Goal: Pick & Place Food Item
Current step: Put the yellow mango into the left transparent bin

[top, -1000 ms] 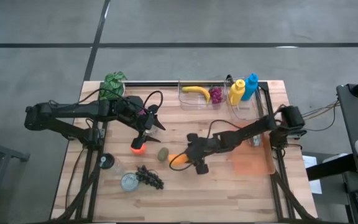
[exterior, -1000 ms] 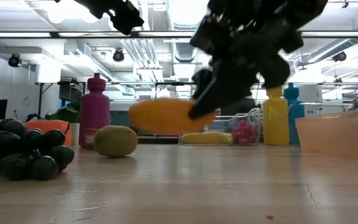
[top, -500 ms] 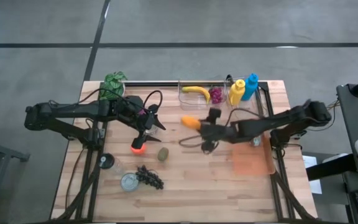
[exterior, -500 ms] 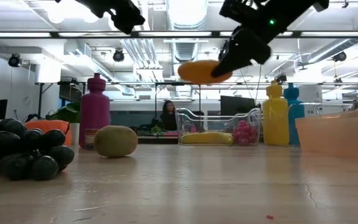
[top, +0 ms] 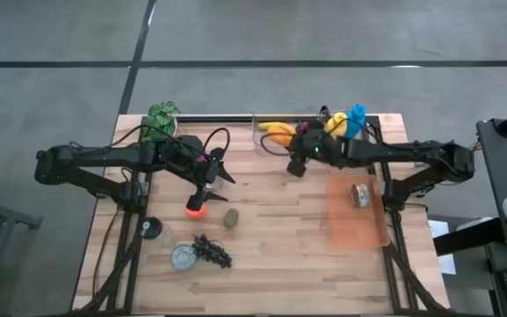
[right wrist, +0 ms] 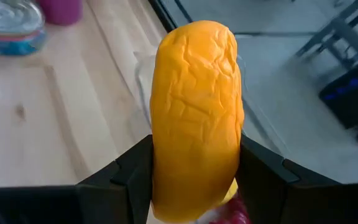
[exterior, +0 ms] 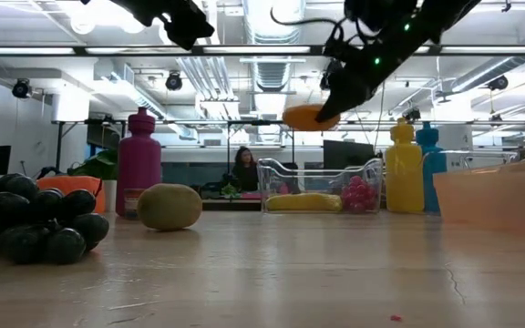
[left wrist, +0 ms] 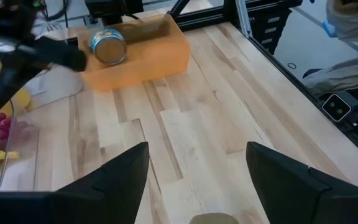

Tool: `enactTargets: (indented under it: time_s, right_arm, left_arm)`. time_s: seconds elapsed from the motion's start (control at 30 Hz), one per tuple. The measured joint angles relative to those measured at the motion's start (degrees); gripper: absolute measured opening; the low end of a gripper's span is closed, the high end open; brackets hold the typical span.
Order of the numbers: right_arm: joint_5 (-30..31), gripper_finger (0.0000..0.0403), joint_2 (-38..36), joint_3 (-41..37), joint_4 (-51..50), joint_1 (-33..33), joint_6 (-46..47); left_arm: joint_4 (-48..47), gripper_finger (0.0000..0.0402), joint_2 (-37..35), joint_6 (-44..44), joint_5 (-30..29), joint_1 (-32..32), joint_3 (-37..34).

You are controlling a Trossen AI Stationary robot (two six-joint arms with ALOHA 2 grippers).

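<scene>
Wrist view alone shows orange bread roll wrinkled

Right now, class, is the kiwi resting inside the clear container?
No: the kiwi lies on the bare wooden table, well apart from the clear container.

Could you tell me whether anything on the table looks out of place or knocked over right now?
One thing stands out: a can lies on its side in the orange tray at the table's right. A second can stands upright near the black grapes. Nothing looks spilled or damaged. The right tool holds an orange food item above the clear bin.
</scene>
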Motion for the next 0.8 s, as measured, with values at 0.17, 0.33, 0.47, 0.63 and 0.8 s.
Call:
enactTargets:
  time_s: [0.17, 0.33, 0.47, 0.63, 0.8]
  right_arm:
    - [-6.0, 0.0182, 2.5, 0.0, 2.0, -5.9, -0.1]
    - [-9.0, 0.0182, 6.3, 0.7, 3.3, -9.4, 0.2]
    - [-9.2, 0.0182, 10.1, 2.3, 3.8, -11.1, 0.1]
    - [-12.0, 0.0182, 14.8, 3.6, 3.8, -13.2, 0.2]
    - [-13.9, 0.0182, 18.8, 5.0, 4.0, -14.6, 0.3]
  left_arm:
    - [0.4, 0.0277, 0.0, 0.0, 0.0, 0.0, 0.0]
    - [0.6, 0.0270, 0.0, 0.0, 0.0, 0.0, 0.0]
    - [0.8, 0.0263, 0.0, 0.0, 0.0, 0.0, 0.0]
    - [0.8, 0.0257, 0.0, 0.0, 0.0, 0.0, 0.0]
    - [1.1, 0.0252, 0.0, 0.0, 0.0, 0.0, -0.4]
